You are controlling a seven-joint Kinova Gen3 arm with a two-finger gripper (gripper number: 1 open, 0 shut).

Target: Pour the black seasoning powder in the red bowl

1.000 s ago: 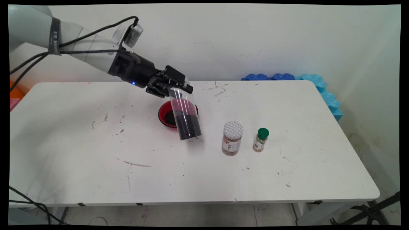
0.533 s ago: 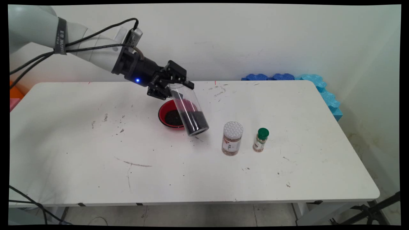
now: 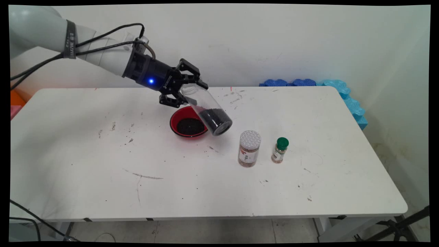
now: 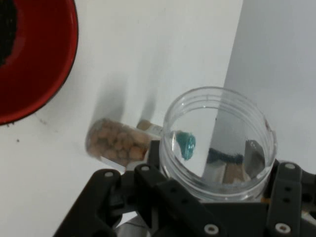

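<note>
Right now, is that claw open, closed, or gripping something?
Claw: closed on the clear jar, tilted above the red bowl, with dark grains inside.

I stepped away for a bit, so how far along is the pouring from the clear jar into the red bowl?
Done so far: the bowl already holds dark grains. In hand: the tool grips the open jar by its mouth end, lifted and tilted base-down beside the bowl, so nothing is pouring. Left: grains still fill the jar's lower part, and it has not been set down. The two spice jars stand capped.
</note>
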